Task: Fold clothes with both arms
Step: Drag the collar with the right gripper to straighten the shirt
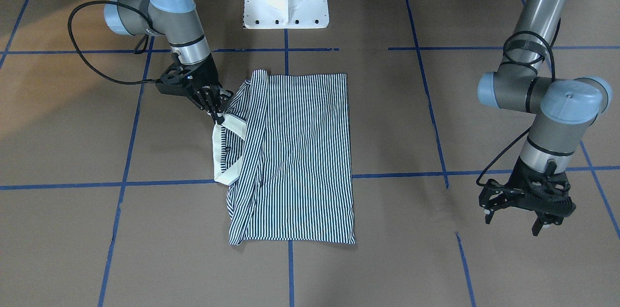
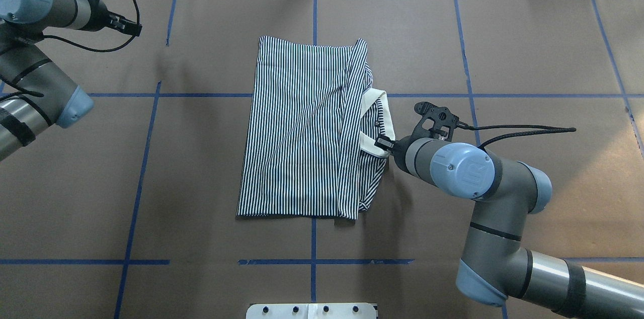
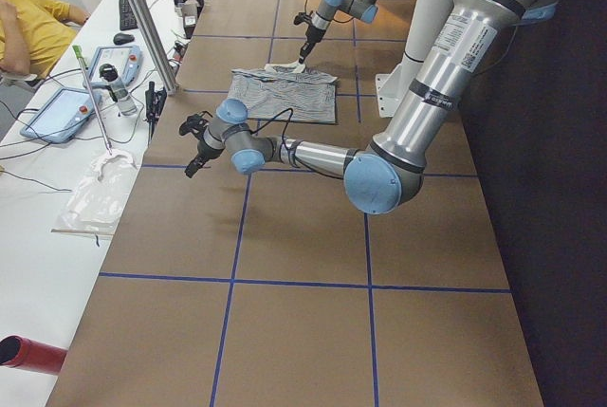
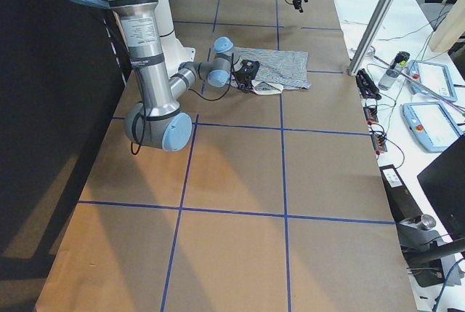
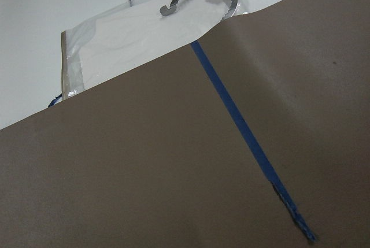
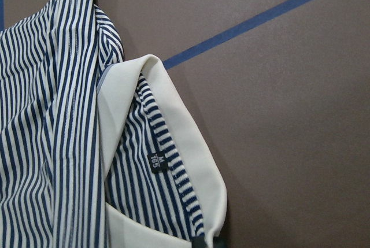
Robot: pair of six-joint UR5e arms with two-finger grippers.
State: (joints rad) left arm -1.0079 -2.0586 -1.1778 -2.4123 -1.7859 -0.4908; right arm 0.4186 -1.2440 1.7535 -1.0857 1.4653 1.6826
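Shirt (image 1: 300, 152) lies in the middle of the table (image 1: 436, 258) with the right gripper (image 1: 218, 115) pinched tight on its cream collar (image 1: 235, 125) and the left gripper (image 1: 523, 210) open far away, so pull slow and keep edges lined up.

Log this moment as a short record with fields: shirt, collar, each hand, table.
shirt: striped polo shirt, flat on the table, roughly rectangular, folds bunched along the collar side
collar: cream collar, at the shirt's edge toward the robot's right
right hand: right hand, shut on the collar's edge, low at the table
left hand: left hand, open, empty, well away from the shirt
table: table, covered in brown paper with blue tape lines
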